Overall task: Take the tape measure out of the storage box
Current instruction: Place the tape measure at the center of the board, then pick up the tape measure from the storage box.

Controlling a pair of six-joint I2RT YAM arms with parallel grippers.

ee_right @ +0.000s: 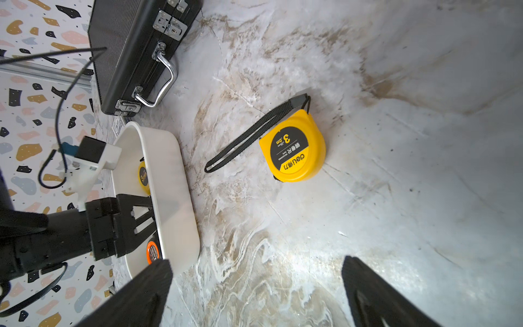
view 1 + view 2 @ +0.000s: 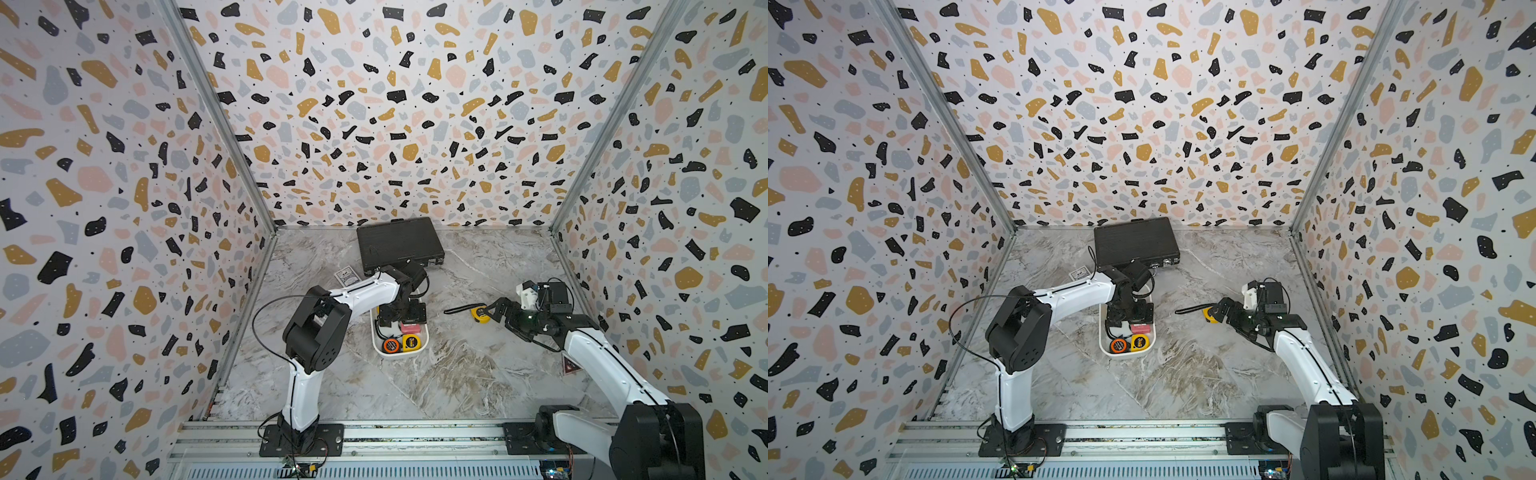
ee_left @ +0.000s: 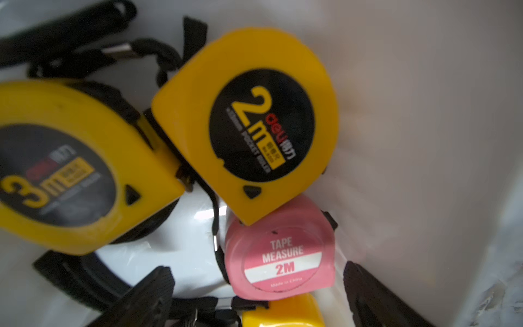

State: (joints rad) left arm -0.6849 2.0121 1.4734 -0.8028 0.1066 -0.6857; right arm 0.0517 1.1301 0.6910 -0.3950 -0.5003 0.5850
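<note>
The left gripper [image 2: 400, 321] reaches down into the storage box [image 2: 400, 354], which sits near the middle of the marble-patterned counter [image 2: 457, 374]. In the left wrist view its fingers [image 3: 152, 294] are spread wide and close on nothing. A pink tape measure [image 3: 280, 254] lies roughly between them, just beside one finger and apart from the other.

Against the pink one rests a yellow 2m tape measure [image 3: 246, 121], and a yellow 3m tape measure [image 3: 70, 170] touches that one's other side. Black wrist straps are tangled on the white floor of the box around them. At the box's near end, in a top view, an orange tape measure [image 2: 390, 345] lies beside another yellow one.

One loose yellow tape measure [image 1: 294, 150] is already out of the box. It lies flat on the bare counter to the box's right, label up, with its black strap [image 1: 249, 136] stretched towards the box. The right gripper [image 1: 256, 262] hovers just by it with its fingers spread apart. The right wrist view shows clear counter between the fingers and the tape measure, so it holds nothing.

A closed black briefcase [image 2: 399, 243] lies at the back of the counter, behind the box.
</note>
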